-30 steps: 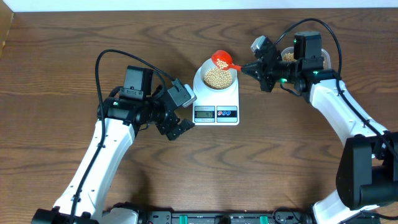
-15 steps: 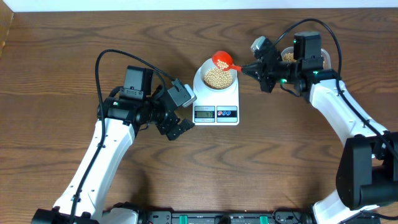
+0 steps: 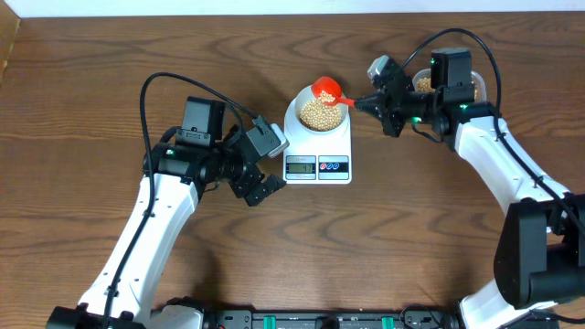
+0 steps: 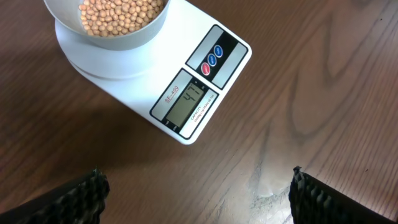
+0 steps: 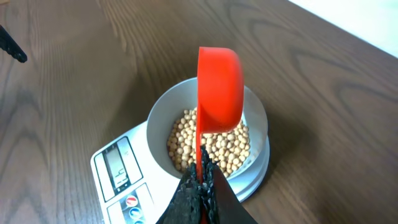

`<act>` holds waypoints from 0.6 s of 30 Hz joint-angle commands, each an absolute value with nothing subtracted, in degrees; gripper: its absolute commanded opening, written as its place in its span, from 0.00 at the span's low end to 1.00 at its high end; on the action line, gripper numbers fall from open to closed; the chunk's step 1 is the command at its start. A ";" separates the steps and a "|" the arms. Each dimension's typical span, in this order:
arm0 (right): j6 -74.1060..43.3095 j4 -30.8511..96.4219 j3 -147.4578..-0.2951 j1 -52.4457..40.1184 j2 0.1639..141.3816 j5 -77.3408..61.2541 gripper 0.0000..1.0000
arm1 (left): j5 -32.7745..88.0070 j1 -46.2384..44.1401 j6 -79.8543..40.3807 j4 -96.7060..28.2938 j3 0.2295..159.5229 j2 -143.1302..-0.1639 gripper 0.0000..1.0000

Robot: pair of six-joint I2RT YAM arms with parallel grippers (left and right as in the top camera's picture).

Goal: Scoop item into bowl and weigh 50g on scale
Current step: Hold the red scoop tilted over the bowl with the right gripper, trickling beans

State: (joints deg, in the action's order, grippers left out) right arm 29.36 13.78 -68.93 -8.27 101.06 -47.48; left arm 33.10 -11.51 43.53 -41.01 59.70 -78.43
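Note:
The white bowl [image 3: 294,110] stands on the white scale [image 3: 317,167], holding a heap of beige beans [image 3: 320,113]. My right gripper [image 3: 362,101] is shut on the handle of a red scoop [image 3: 325,89]. The scoop [image 5: 219,87] hangs tipped on its side over the bowl's [image 5: 163,117] far rim, above the beans [image 5: 217,149]. My left gripper [image 3: 265,187] stands open just left of the scale's display end. In the left wrist view its fingers [image 4: 81,196] hold only bare wood between them, and the scale's [image 4: 205,87] display seems to read 47.
A container of beans [image 3: 423,82] sits behind the right arm at the back right, mostly hidden. The brown wooden table [image 3: 91,82] spreads around the scale on all sides.

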 commanded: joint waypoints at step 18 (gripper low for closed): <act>30.30 13.91 -69.21 -8.71 99.13 -48.36 0.01 | 33.87 -11.31 43.90 -41.06 60.99 -78.43 0.95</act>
State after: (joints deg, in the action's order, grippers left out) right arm 29.56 14.02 -68.93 -8.27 100.97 -46.65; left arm 33.10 -11.51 43.53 -41.01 59.70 -78.43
